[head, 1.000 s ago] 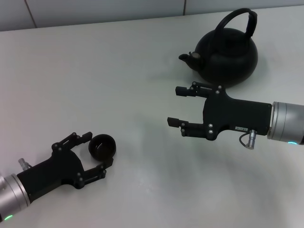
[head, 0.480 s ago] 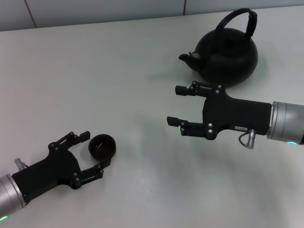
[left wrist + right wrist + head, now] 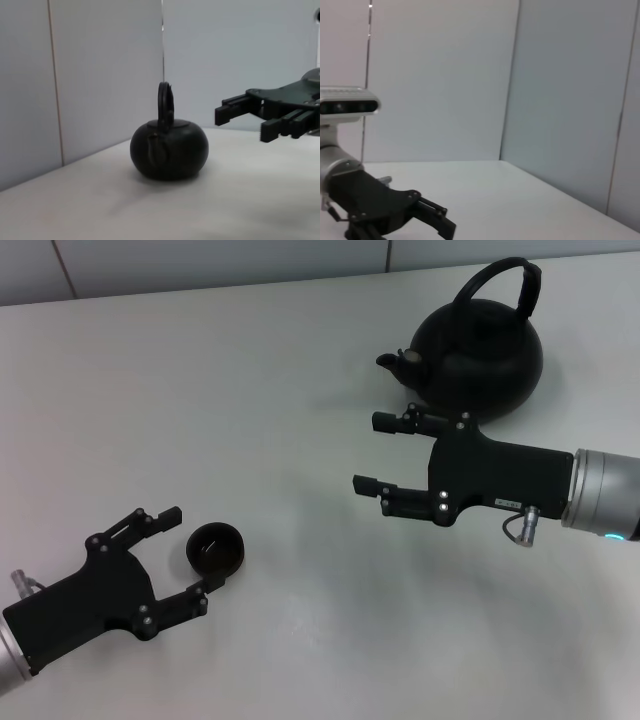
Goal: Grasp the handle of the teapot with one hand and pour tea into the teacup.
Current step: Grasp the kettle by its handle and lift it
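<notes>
The matte-black teapot (image 3: 480, 355) stands at the back right of the table, its spout toward the left and its arched handle (image 3: 503, 272) upright. My right gripper (image 3: 368, 452) is open and empty, in front of and left of the teapot, not touching it. The small dark teacup (image 3: 216, 548) stands at the front left. My left gripper (image 3: 195, 549) is open, with its fingertips either side of the cup's near edge and not gripping it. The left wrist view shows the teapot (image 3: 169, 150), its handle (image 3: 165, 102) and the right gripper (image 3: 242, 125) farther off.
The white table (image 3: 300, 380) meets a tiled wall (image 3: 200, 260) at the back. The right wrist view shows the left gripper (image 3: 437, 220) low down, in front of pale wall panels (image 3: 560, 100).
My left gripper has risen a little and shifted slightly left, so the teacup now sits at its fingertips instead of deep between the fingers. The right gripper has barely shifted.
</notes>
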